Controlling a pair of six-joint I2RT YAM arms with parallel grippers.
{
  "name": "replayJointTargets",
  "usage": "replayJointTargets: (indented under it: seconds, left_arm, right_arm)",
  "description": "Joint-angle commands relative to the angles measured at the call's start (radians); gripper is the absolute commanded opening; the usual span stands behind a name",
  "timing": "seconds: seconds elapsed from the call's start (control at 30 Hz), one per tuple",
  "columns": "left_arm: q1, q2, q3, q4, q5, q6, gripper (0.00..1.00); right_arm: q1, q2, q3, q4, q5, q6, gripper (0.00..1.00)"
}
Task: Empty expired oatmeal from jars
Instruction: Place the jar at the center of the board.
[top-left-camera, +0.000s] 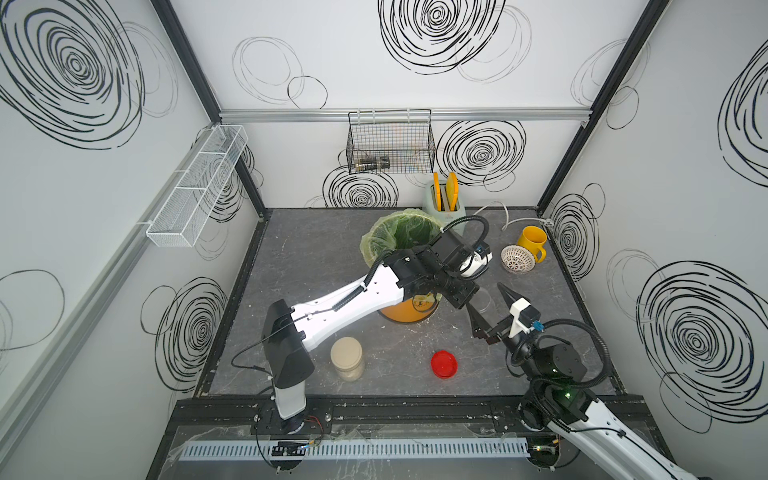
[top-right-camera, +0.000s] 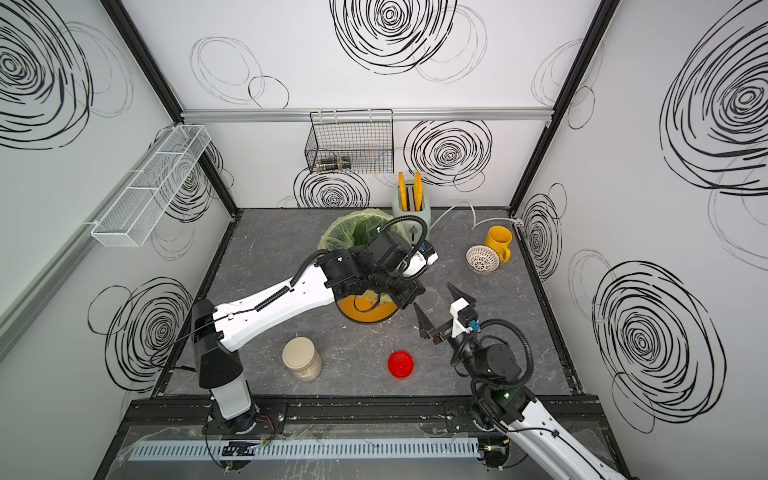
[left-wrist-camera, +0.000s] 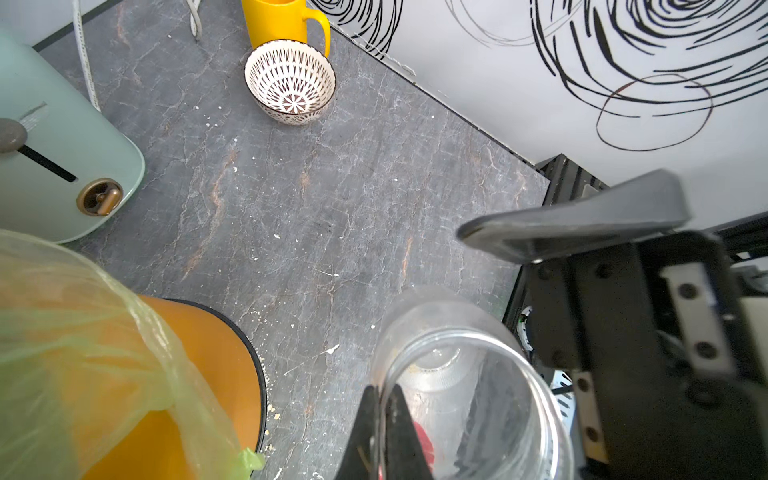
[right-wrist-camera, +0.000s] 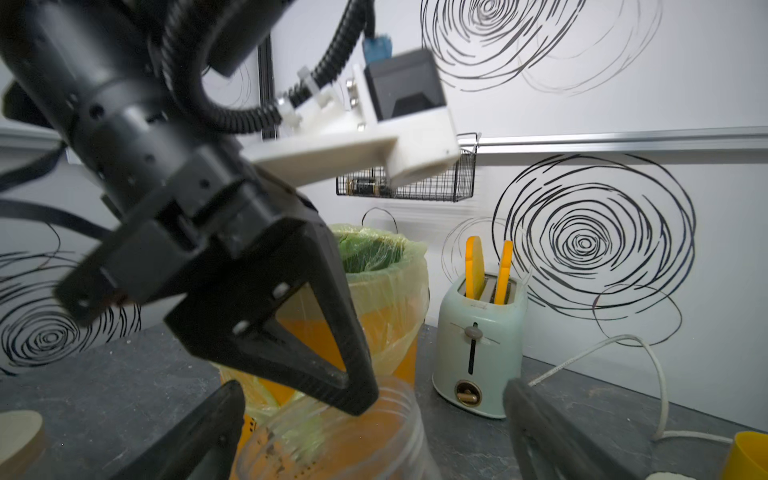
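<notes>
Clear empty plastic jar (left-wrist-camera: 469, 374) upright, mouth up, long axis vert. L gripper (left-wrist-camera: 383, 392) pinches its rim; R gripper (top-left-camera: 485, 296) spread wide either side, gripping nothing.

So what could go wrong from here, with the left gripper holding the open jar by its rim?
1. The left gripper pinches only the thin rim wall of the empty jar, and the right gripper is open on either side of it, so the jar may twist or slip.
2. The lidded jar stands close beside the left arm; a wide swing of that arm might knock it over.
</notes>
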Motion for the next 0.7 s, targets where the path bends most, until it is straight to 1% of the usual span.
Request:
replayJointTargets:
  seconds: [0.0, 0.07, 0.1, 0.17, 0.23, 0.3, 0.37, 0.4, 0.43, 0.47, 0.5, 0.53, 0.6, 0.67]
  left_arm:
    - [0.016, -0.011, -0.017, 0.07, -0.004, -0.02, 0.0]
    - [0.018, -0.009, -0.02, 0.085, -0.003, -0.024, 0.0]
    - [0.018, -0.008, -0.022, 0.092, -0.004, -0.025, 0.0]
    - [0.018, -0.004, -0.024, 0.096, -0.01, -0.027, 0.0]
    - [0.019, -0.004, -0.03, 0.099, -0.024, -0.024, 0.0]
    - [0.021, -0.007, -0.044, 0.107, -0.038, -0.024, 0.0]
    - [0.02, -0.005, -0.052, 0.113, -0.052, -0.021, 0.0]
    - [0.019, 0.001, -0.052, 0.114, -0.058, -0.019, 0.0]
    - [0.018, 0.006, -0.05, 0.113, -0.066, -0.017, 0.0]
    - [0.015, 0.014, -0.046, 0.11, -0.076, -0.013, 0.0]
    - [0.014, 0.022, -0.043, 0.107, -0.082, -0.007, 0.0]
    - [0.013, 0.03, -0.04, 0.105, -0.09, -0.003, 0.0]
    - [0.012, 0.044, -0.033, 0.101, -0.105, 0.004, 0.0]
    - [0.01, 0.054, -0.029, 0.106, -0.11, 0.008, 0.0]
  right_arm:
    - [0.005, -0.107, 0.073, -0.175, 0.069, 0.096, 0.98]
    - [0.004, -0.085, 0.133, -0.22, 0.103, 0.114, 0.98]
    - [0.004, -0.067, 0.156, -0.21, 0.129, 0.126, 0.98]
    - [0.004, -0.042, 0.177, -0.172, 0.22, 0.178, 0.98]
    - [0.003, 0.002, 0.206, -0.157, 0.298, 0.201, 0.98]
    - [0.001, 0.085, 0.259, -0.159, 0.392, 0.208, 0.98]
    - [-0.012, 0.185, 0.311, -0.144, 0.448, 0.192, 0.98]
    - [-0.032, 0.241, 0.341, -0.133, 0.456, 0.19, 0.98]
    - [-0.064, 0.289, 0.365, -0.126, 0.438, 0.196, 0.98]
    - [-0.127, 0.344, 0.391, -0.121, 0.369, 0.212, 0.98]
    - [-0.207, 0.398, 0.42, -0.128, 0.274, 0.267, 0.98]
    - [-0.321, 0.444, 0.442, -0.137, 0.15, 0.333, 0.98]
    - [-0.607, 0.55, 0.471, -0.119, -0.176, 0.521, 0.98]
    - [-0.848, 0.654, 0.456, -0.026, -0.444, 0.707, 0.98]
